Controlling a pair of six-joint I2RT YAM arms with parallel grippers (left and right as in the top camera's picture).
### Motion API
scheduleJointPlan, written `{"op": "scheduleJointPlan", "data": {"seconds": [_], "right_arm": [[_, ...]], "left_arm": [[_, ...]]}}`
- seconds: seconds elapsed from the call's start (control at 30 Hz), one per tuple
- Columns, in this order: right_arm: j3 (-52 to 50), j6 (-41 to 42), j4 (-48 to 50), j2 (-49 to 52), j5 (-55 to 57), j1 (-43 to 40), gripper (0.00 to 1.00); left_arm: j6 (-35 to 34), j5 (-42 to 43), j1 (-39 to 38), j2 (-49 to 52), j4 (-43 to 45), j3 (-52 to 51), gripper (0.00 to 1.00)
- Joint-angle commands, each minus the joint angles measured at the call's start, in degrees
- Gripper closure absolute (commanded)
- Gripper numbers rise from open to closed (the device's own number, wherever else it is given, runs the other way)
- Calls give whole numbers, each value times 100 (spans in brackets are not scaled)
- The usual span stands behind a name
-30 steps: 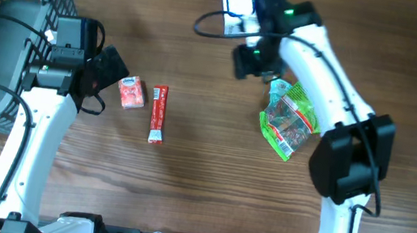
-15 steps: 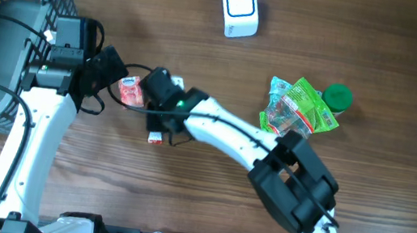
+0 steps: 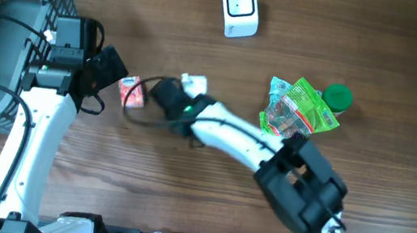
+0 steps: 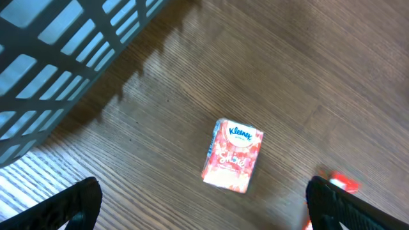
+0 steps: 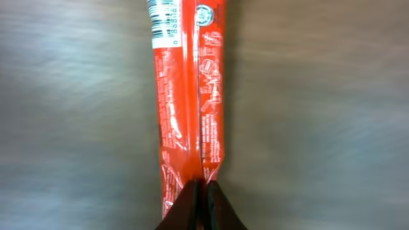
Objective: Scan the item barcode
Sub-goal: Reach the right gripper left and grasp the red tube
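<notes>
We've got the right gripper (image 5: 199,203) pinched tight on one end of the red stick packet (image 5: 188,96), with the barcode (image 5: 163,16) showing at the other end of the wrapper. That puts the packet left of centre over the table (image 3: 140,197), just right of the tissue pack (image 4: 233,156). The left gripper (image 4: 203,206) hangs wide open above the tissues, and the scanner (image 3: 238,8) sits well apart at the far side.

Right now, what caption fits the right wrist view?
Right gripper shut on one end of a red snack stick, barcode visible at its far end, blurred wooden table behind.
</notes>
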Motion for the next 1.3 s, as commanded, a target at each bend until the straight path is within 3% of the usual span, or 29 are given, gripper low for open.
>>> {"op": "scheduleJointPlan", "data": {"seconds": [0.0, 0.13, 0.2, 0.23, 0.3, 0.4, 0.53, 0.7, 0.77, 0.97, 1.13, 1.2, 1.27], "right_arm": [[-129, -2068, -179, -109, -439, -621, 88], [-4, -3237, -243, -293, -1467, -1139, 80], [11, -3333, -271, -780, -1952, -1412, 67], [11, -3331, -341, -942, -1969, -1491, 55], [9, -3329, -654, -1187, -1969, -1631, 51], [-81, -3327, -1134, -1156, -2050, -1631, 53], [-463, -3156, -898, -1139, -2288, -1530, 57], [-1309, -3158, 264, -1095, -2315, -1285, 54], [-1613, -3161, 883, -1091, -1700, -1279, 54], [-1637, -3191, 1051, -1091, -1005, -1279, 53], [-1637, -3327, 957, -1091, -1899, -1279, 54], [-1714, -3324, 962, -1091, -1425, -1279, 56], [-1878, -3324, 981, -1091, -238, -1325, 56]], "left_arm": [[46, -55, 9, 17, 15, 33, 0], [46, -52, 9, 17, 15, 33, 0], [46, -55, 9, 17, 15, 33, 0], [46, -52, 9, 17, 15, 33, 0], [46, -55, 9, 17, 15, 33, 0], [46, -52, 9, 17, 15, 33, 0], [46, -55, 9, 17, 15, 33, 0], [46, -52, 9, 17, 15, 33, 0], [46, -52, 9, 17, 15, 33, 0], [46, -55, 9, 17, 15, 33, 0], [46, -55, 9, 17, 15, 33, 0], [46, -55, 9, 17, 15, 33, 0], [46, -52, 9, 17, 15, 33, 0]]}}
